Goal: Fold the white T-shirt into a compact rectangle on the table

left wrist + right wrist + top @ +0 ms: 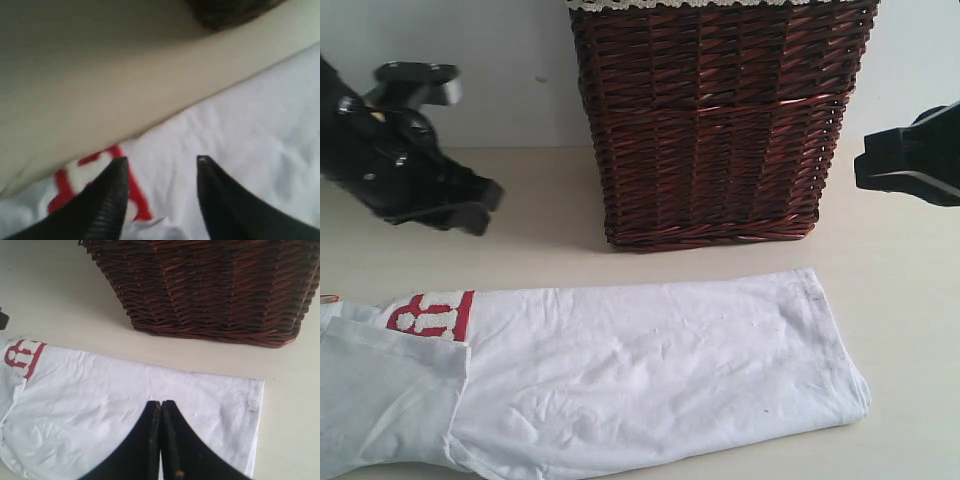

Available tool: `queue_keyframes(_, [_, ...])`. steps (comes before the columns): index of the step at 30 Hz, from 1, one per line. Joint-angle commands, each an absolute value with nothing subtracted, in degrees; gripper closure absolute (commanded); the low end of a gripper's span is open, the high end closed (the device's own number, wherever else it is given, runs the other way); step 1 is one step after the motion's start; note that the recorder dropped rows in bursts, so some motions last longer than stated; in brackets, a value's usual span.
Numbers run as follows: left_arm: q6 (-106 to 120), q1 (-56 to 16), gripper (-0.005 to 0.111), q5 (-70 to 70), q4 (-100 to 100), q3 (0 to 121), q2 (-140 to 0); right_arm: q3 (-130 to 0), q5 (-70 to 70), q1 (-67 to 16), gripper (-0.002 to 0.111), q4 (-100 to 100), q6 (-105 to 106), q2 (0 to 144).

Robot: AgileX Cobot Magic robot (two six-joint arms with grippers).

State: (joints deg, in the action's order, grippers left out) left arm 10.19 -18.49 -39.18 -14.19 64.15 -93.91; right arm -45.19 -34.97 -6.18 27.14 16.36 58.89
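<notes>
the white t-shirt (650,370) lies flat on the bench (905,270), folded into a long band that runs along the edge nearest the exterior camera. its right end stops short of the bench's right edge, and its left end runs out of the picture. the cloth is lightly creased, with a few dark specks near the right end. red lettering (432,315) shows on the far fold line near the left end, partly tucked under a flap of cloth folded over the near-left part. a small orange tag (329,297) peeks out at the far-left corner of the shirt.

a dark brown wicker basket (720,130) stands at the middle of the bench's far side, behind the shirt and apart from it, with a strip of bare bench between them. cream lace trim (680,4) edges its rim.

the left tool (161,160) hangs over the far-left part of the bench, raised off the cloth. its two black fingers (107,200) are spread apart with nothing between them, and the wrist view looks past them at the red lettering.

the right tool (161,404) hangs near the right edge, beside the basket and off the shirt. its fingers are pressed together tip to tip, pinching nothing.
</notes>
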Motion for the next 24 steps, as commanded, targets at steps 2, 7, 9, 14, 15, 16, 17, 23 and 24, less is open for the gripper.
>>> queue_keyframes(2, [8.01,-3.61,0.045,-45.02,-10.82,59.91,-93.51,-44.93,-35.13,-5.99,0.108,27.37,16.86,58.63])
queue_keyframes(7, [5.23,10.19,0.045,-44.92,-6.17,58.11,-93.61,-44.93,-35.14,-5.99,0.108,28.44,16.86,58.63])
queue_keyframes(9, [7.14,14.48,0.045,-44.92,-6.17,57.29,-94.02,-44.93,-35.14,-5.99,0.108,28.68,16.86,58.63])
queue_keyframes(14, [11.97,18.36,0.045,-43.25,-6.00,55.52,-97.84,-45.03,-35.39,-5.99,0.108,28.66,16.86,58.63])
queue_keyframes(15, [12.09,18.36,0.045,-40.66,-6.11,55.53,-100.90,-45.03,-35.77,-5.99,0.108,28.66,16.86,58.63])
queue_keyframes(16, [12.09,18.36,0.045,-39.04,-6.22,55.53,-103.54,-45.03,-35.89,-5.99,0.108,28.66,16.86,58.63])
queue_keyframes(17, [12.09,18.36,0.045,-37.74,-6.22,55.53,-105.82,-45.03,-35.89,-5.99,0.108,29.21,16.86,58.63])
queue_keyframes(23, [18.86,17.13,0.045,-39.95,-16.39,55.53,-110.31,-45.03,-35.89,-5.99,0.108,29.53,16.86,58.63])
queue_keyframes(24, [19.65,16.70,0.050,-41.07,-17.12,55.53,-110.31,-45.03,-36.05,-5.99,0.108,29.51,16.86,58.63])
